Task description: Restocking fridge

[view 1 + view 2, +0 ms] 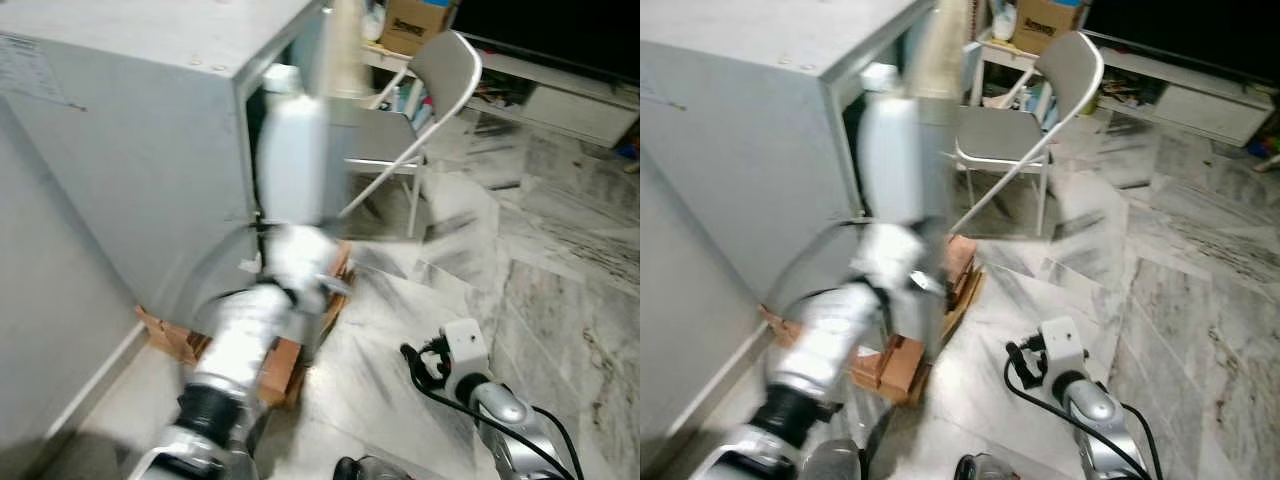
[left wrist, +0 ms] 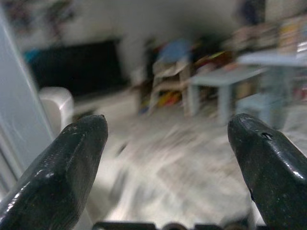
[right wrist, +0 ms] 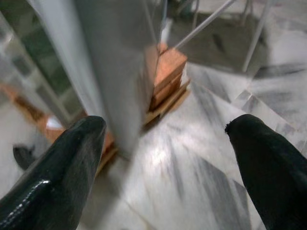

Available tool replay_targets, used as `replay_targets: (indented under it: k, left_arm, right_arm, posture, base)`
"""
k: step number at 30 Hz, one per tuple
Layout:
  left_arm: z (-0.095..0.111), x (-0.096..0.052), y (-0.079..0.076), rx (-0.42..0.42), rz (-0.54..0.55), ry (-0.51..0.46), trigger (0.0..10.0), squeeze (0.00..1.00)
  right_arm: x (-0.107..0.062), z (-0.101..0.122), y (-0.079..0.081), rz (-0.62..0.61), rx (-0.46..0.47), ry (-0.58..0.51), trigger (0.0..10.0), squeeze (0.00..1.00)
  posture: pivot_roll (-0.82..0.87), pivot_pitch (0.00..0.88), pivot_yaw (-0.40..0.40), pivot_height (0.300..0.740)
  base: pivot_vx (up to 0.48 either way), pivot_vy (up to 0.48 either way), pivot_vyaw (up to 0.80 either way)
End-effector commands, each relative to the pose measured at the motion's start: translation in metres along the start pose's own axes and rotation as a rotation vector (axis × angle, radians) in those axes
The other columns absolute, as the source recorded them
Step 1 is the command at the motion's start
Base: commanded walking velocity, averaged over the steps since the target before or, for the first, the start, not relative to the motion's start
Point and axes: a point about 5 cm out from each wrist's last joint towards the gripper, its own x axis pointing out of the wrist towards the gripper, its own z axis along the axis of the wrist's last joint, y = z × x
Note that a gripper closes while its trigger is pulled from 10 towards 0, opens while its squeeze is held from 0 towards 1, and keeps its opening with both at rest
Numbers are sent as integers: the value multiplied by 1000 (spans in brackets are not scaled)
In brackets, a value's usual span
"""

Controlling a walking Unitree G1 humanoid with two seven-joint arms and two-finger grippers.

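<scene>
Both arms rise from the lower edge of the head views. Left pincer [image 2: 168, 143] is spread wide with nothing between its fingers, raised blurred at the grey fridge [image 1: 130, 150] edge. Right pincer [image 3: 165, 153], also wide and empty, hangs low over the marble floor [image 1: 560, 300]. Bricks [image 3: 165, 76] prop the fridge; a folding chair [image 1: 440, 75] stands just beyond

Fridge [image 1: 130, 150]: matt grey painted metal, smooth. Floor [image 1: 560, 300]: polished grey-veined marble, glossy. Folding chair [image 1: 1040, 110]: white metal tube frame, matt grey seat and back. Bricks [image 3: 165, 72] under fridge: rough orange clay. Left claw fingers [image 2: 67, 167]: glossy black plastic. Right claw fingers [image 3: 53, 177]: same finish. Arm [image 1: 505, 410]: brushed silver metal. Cardboard box [image 1: 410, 25]: matt brown.
</scene>
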Motion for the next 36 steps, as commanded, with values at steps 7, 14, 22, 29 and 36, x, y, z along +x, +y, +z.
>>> replay_targets:
  k: [7, 14, 22, 29, 36]
  left_arm:
    - [-29, -61, 64, 2, 318, 156, 10000, 0]
    - [-46, -124, 75, 24, 500, 272, 10000, 0]
    - [-54, -182, 57, 8, 683, 355, 10000, 0]
    - [-62, -201, 44, -26, 752, 411, 10000, 0]
    - [-60, -196, 49, -12, 762, 407, 10000, 0]
  right_arm:
    - [0, -30, -5, -26, 28, 83, 10000, 0]
    - [7, -22, -11, -28, 50, -11, 10000, 0]
    - [13, 40, -5, -28, 92, -297, 10000, 0]
    - [13, 65, 10, -11, 69, -384, 10000, 0]
    - [11, 66, 15, -13, 62, -373, 10000, 0]
  posture:
    - [88, 0, -65, 740]
    - [108, 0, -62, 740]
    - [132, 4, -64, 740]
    - [122, 0, -69, 740]
    - [124, 0, -82, 740]
  base:
    - [0, 0, 0]
    - [0, 0, 0]
    - [0, -244, 0]
    - [178, -377, -629]
    - [349, -325, -800]
